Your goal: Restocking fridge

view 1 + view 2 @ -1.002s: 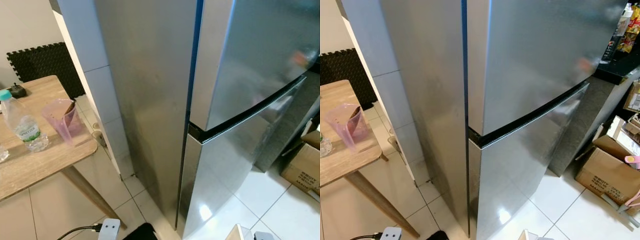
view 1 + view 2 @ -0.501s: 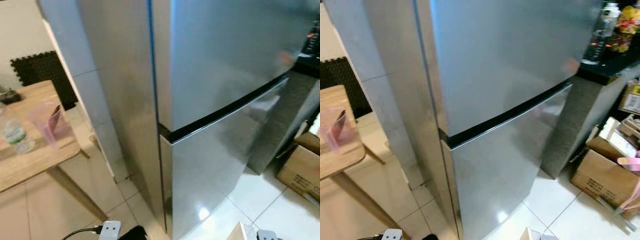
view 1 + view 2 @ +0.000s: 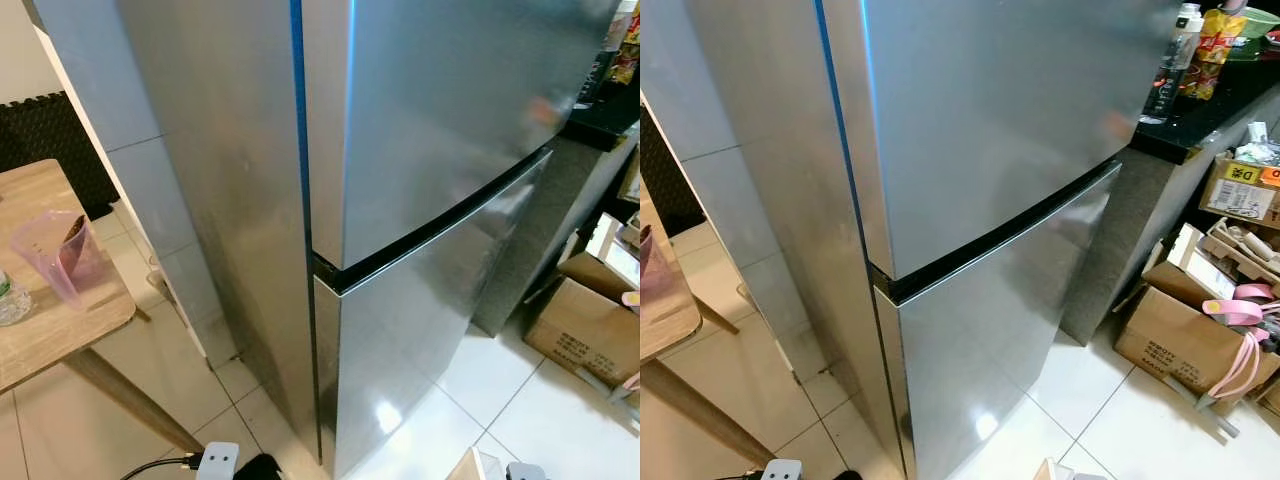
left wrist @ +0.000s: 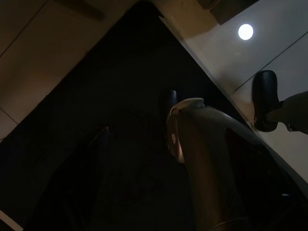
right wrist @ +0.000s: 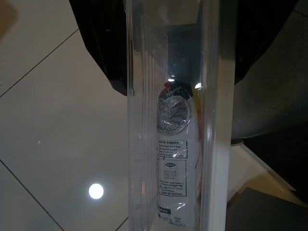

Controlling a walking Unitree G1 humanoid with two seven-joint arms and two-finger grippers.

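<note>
The fridge point(image 3: 430, 150) is a tall stainless steel one with two doors, both closed; a dark gap point(image 3: 440, 228) divides the upper door from the lower. It stands straight ahead of me. In the right wrist view my right gripper point(image 5: 180, 67) is shut on a clear plastic pack point(image 5: 173, 144) with a white labelled item inside, one black finger point(image 5: 103, 48) on each side. The pack hangs above the white floor tiles. A pale tip point(image 3: 470, 466) of it shows at the lower edge of the left eye view. The left wrist view is very dark.
A wooden table point(image 3: 60, 330) stands at the left with a pink measuring cup point(image 3: 55, 255) and a water bottle point(image 3: 8, 300). Cardboard boxes point(image 3: 1175, 340) lie on the floor at the right. A black counter point(image 3: 1200, 105) beside the fridge holds a bottle point(image 3: 1170, 60) and snack packs.
The whole picture has shifted: the camera has turned to the right, so the table has slid towards the left edge and more of the boxes and the counter shows. The fridge stays closed.
</note>
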